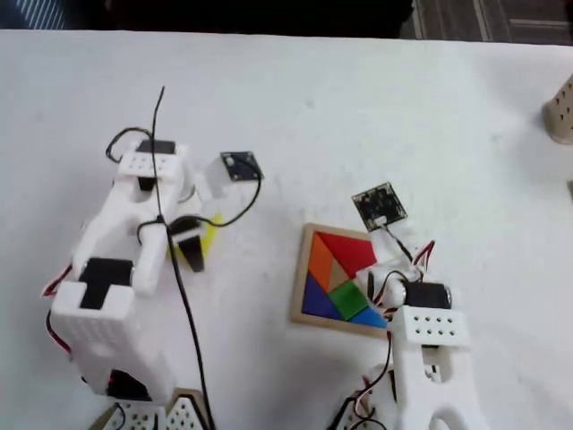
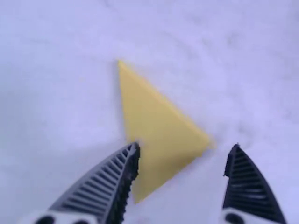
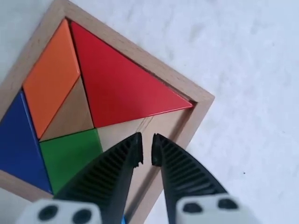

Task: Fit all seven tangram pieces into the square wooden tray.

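Observation:
A yellow triangle (image 2: pixel 156 133) lies flat on the white table, left of the tray, seen as a yellow patch (image 1: pixel 209 233) in the high view. My left gripper (image 2: pixel 184 149) is open just over it, one corner of the triangle lying between the fingers. The square wooden tray (image 1: pixel 299 278) holds a red triangle (image 3: pixel 117 79), an orange parallelogram (image 3: pixel 51 77), a blue triangle (image 3: pixel 16 140), a green square (image 3: pixel 70 156) and a light blue piece (image 1: pixel 369 315). My right gripper (image 3: pixel 146 142) is nearly shut and empty, hanging over the bare wood of the tray (image 3: pixel 182 123) beside the red triangle.
A beige perforated object (image 1: pixel 560 112) stands at the table's right edge. Black cables (image 1: pixel 183 296) trail across the left arm. Bare white table stretches behind the tray and between the two arms.

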Motion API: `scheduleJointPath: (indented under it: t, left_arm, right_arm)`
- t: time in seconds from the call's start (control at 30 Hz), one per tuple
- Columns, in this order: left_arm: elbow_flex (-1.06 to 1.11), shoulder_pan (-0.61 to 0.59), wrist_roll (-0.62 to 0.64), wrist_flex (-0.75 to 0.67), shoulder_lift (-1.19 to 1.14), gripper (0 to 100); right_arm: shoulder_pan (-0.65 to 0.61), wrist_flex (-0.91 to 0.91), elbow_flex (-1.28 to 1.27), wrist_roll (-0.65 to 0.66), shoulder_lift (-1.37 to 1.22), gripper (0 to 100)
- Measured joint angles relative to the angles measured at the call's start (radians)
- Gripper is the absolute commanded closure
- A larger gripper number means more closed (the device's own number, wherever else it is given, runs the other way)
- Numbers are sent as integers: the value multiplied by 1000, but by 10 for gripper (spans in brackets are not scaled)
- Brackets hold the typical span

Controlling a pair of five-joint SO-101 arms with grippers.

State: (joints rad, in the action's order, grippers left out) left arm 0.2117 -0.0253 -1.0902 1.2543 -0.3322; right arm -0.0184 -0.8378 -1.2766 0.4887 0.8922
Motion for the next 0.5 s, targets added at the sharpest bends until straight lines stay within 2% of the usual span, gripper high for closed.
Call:
scheduleJointPath:
  t: [0.17, 0.43, 0.5]
  left_arm:
    - [55, 0, 0, -110, 11, 699]
    - [57, 5, 0, -124, 11, 700]
    - [57, 5, 0, -124, 11, 732]
  right_arm:
    - [0, 0, -12, 0, 0, 952]
    - [0, 0, -12, 0, 0, 950]
    - [0, 0, -12, 0, 0, 950]
